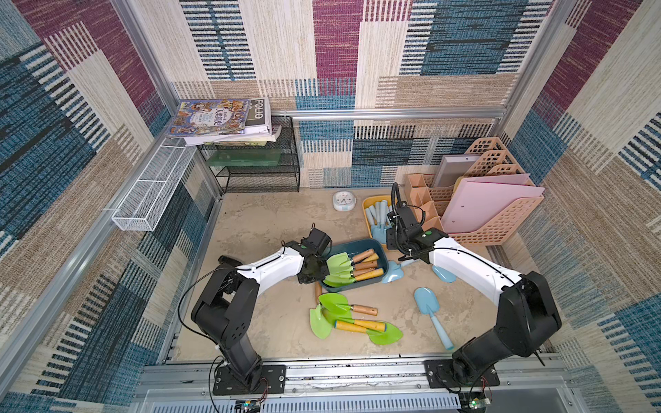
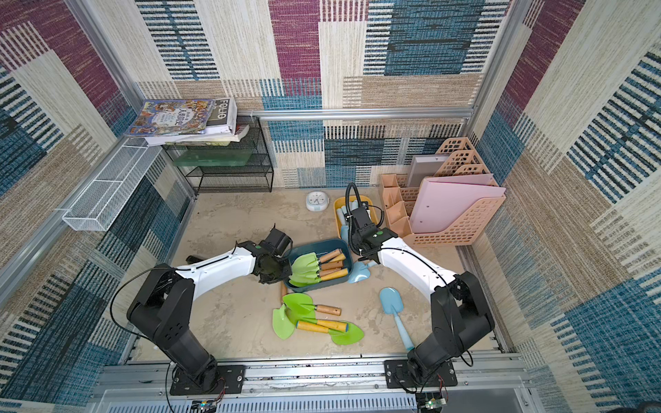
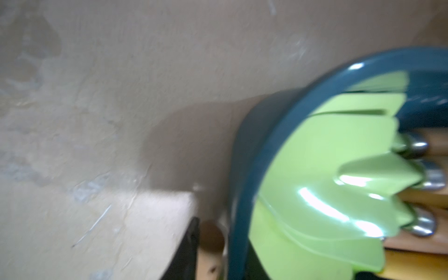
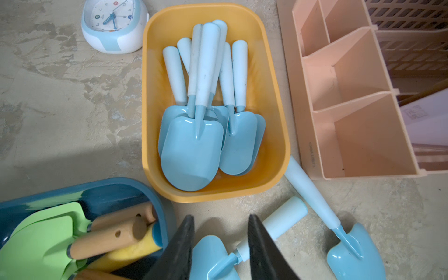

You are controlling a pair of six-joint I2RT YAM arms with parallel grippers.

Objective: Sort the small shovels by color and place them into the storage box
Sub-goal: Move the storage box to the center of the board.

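Observation:
A teal box (image 1: 382,251) holds several green shovels (image 1: 338,269) with wooden handles. More green shovels (image 1: 332,302) lie loose in front of it. At the box's left end, my left gripper (image 1: 315,274) has its fingers either side of the rim; both fingers show. A yellow box (image 4: 278,126) holds several pale blue shovels (image 4: 194,155). My right gripper (image 4: 221,242) hangs open above the neck of a loose blue shovel (image 4: 213,257). Other blue shovels (image 1: 425,302) lie on the table.
A white clock (image 1: 344,201) stands behind the boxes. A peach file organiser (image 1: 495,223) with pink folders fills the back right. A black mesh rack (image 1: 261,171) with books and a white wire basket (image 1: 150,195) are at the back left.

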